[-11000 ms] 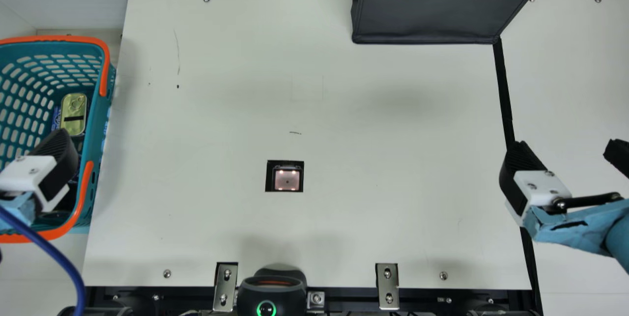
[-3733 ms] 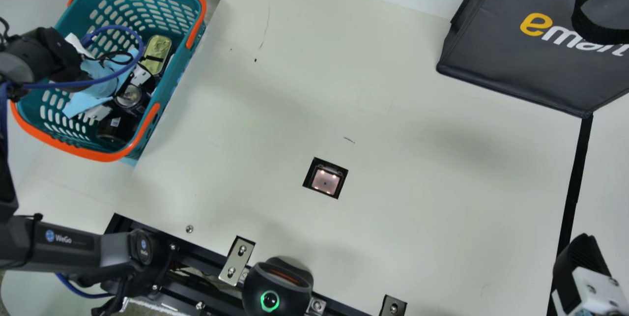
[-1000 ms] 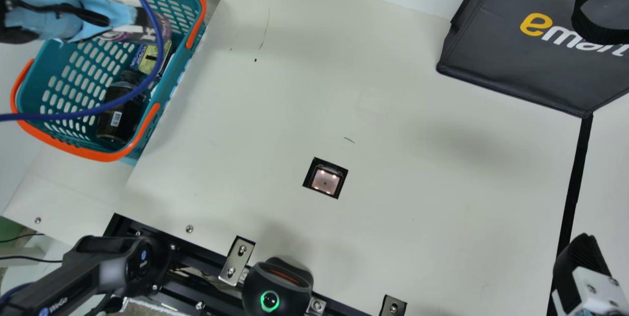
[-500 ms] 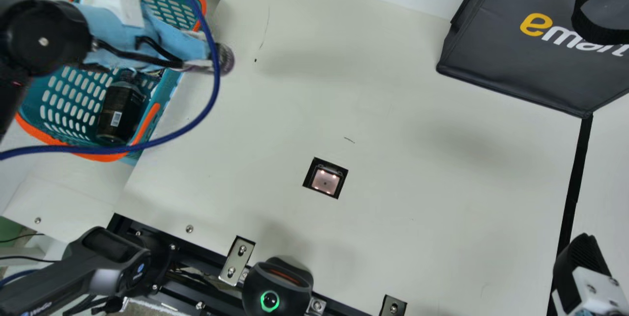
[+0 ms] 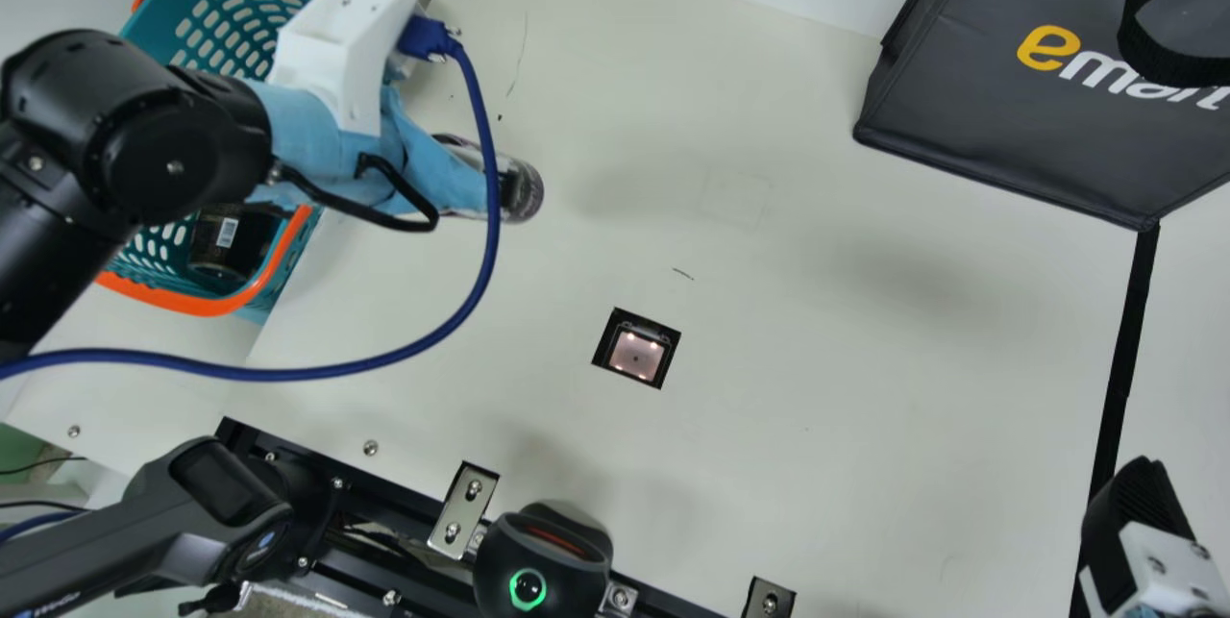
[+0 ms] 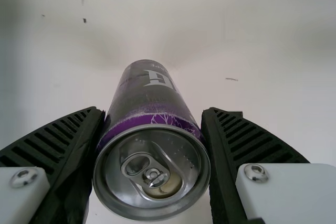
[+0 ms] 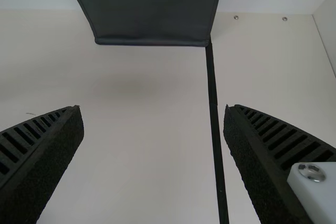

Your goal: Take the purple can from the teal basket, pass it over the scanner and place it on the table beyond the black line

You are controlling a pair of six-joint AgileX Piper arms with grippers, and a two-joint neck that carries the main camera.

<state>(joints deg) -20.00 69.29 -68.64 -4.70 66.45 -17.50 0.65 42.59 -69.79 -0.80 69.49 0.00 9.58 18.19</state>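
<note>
Over the left part of the table (image 5: 413,310) in the main view, we have the purple can (image 5: 524,191) just right of the teal basket (image 5: 216,17), beyond and a little left of the scanner (image 5: 636,356); scanning seems next. In the left wrist view, our left gripper (image 6: 152,116) clasps the can; we should bring it right and nearer, barcode down. In the right wrist view, our right gripper (image 7: 153,109) is wide apart, holding nothing, near the black line (image 7: 214,124).

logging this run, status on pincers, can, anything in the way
Left pincer shut on purple can, short of scanner. Right pincer open near black line. Blue cable loops near can, maybe worth watching.
</note>
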